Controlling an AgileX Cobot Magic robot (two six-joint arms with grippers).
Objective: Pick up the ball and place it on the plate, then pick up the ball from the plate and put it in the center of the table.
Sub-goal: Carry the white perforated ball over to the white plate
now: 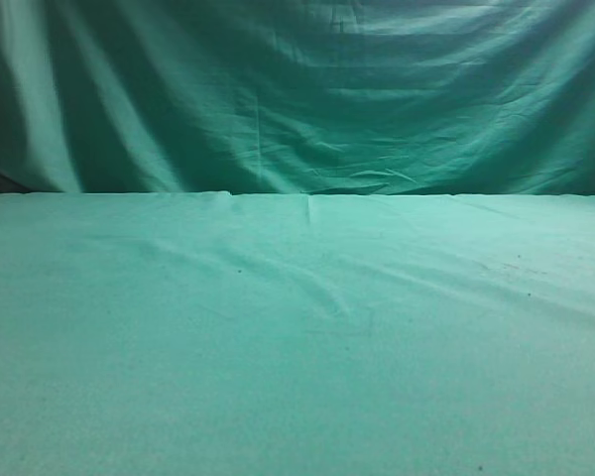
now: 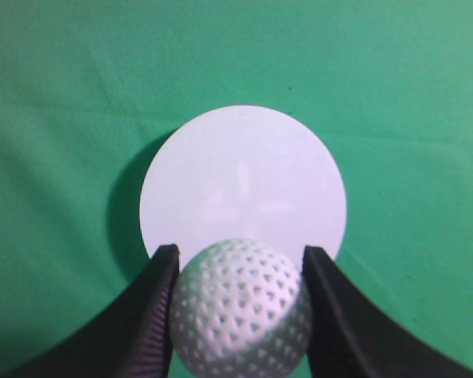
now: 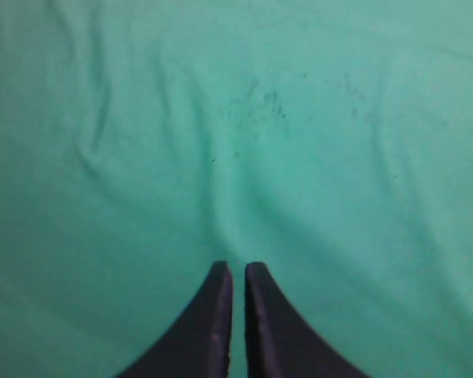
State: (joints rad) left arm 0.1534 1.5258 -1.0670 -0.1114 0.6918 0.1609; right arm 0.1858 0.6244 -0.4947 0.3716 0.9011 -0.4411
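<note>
Left wrist view: a white dimpled golf ball (image 2: 241, 307) sits clamped between the two black jaws of the left gripper (image 2: 240, 295), one jaw touching each side. Just beyond it lies a round white plate (image 2: 243, 177), flat on the green cloth surface (image 2: 410, 94), casting a shadow to its left. Whether the ball touches the plate cannot be told. Right wrist view: the right gripper (image 3: 238, 315) hangs above bare wrinkled cloth, jaws nearly together, gripping nothing. Exterior view shows only the surface and a draped green backdrop (image 1: 297, 89).
</note>
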